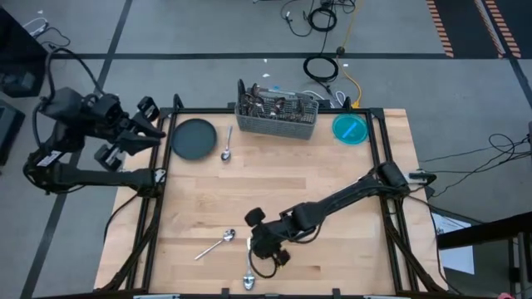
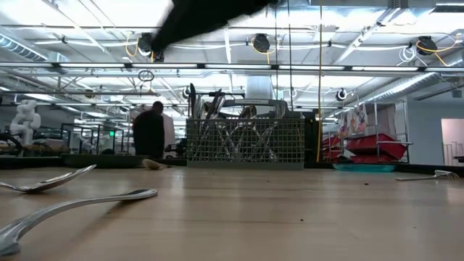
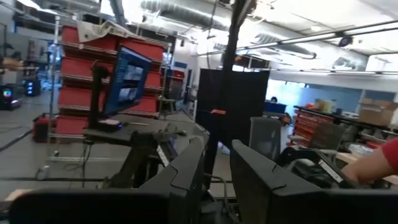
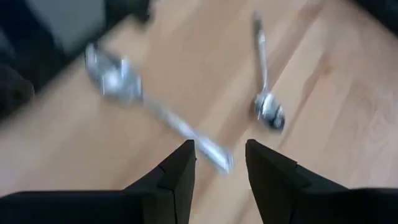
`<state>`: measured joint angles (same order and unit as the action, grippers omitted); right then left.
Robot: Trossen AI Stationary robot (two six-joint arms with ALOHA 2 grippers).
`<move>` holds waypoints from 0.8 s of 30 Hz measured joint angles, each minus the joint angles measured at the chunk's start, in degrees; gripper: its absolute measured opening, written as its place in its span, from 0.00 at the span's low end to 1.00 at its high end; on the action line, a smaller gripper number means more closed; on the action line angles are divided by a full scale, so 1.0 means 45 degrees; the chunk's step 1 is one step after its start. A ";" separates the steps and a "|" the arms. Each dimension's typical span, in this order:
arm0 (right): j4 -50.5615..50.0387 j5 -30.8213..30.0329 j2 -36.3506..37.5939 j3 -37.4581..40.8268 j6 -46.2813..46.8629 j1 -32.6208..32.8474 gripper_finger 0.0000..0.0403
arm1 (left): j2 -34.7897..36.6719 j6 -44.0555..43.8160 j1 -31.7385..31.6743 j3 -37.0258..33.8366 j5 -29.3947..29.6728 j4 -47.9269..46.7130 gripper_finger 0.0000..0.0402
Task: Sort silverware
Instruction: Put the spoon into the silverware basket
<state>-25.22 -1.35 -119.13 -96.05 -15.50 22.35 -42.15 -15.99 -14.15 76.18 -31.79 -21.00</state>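
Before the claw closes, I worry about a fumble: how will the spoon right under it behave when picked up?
The spoon looks like thin polished metal, so probably stiff but slippery. It lies flat on the wooden table, leaving little to grip, so it may skid or pivot. The right claw stands open over the handle end, so the bowl may droop.

Grey floor (image 1: 208, 33) strewn with cables (image 1: 320, 17) around a wooden counter (image 1: 332, 174), red shelving (image 3: 74, 68) and a monitor (image 3: 127, 81) beyond, bright ceiling lights (image 2: 109, 11), ducts (image 3: 180, 12) overhead.
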 joint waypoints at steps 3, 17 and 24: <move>-0.0625 0.0002 -0.0112 0.0000 -0.1985 -0.0040 0.33 | -0.0092 0.0000 0.0000 0.0000 0.0312 -0.0001 0.21; 0.1659 -0.0054 -0.2022 -0.0010 -0.6181 0.0174 0.48 | -0.0152 -0.0042 -0.0005 0.0000 0.1712 -0.0031 0.21; 0.1760 -0.0026 -0.2607 -0.0005 -0.7377 0.0596 0.47 | -0.0150 -0.0044 -0.0005 0.0000 0.1796 -0.0052 0.21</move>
<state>-17.30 -1.47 -130.86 -96.07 -48.70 25.03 -42.83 -16.19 -14.17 76.18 -23.71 -21.23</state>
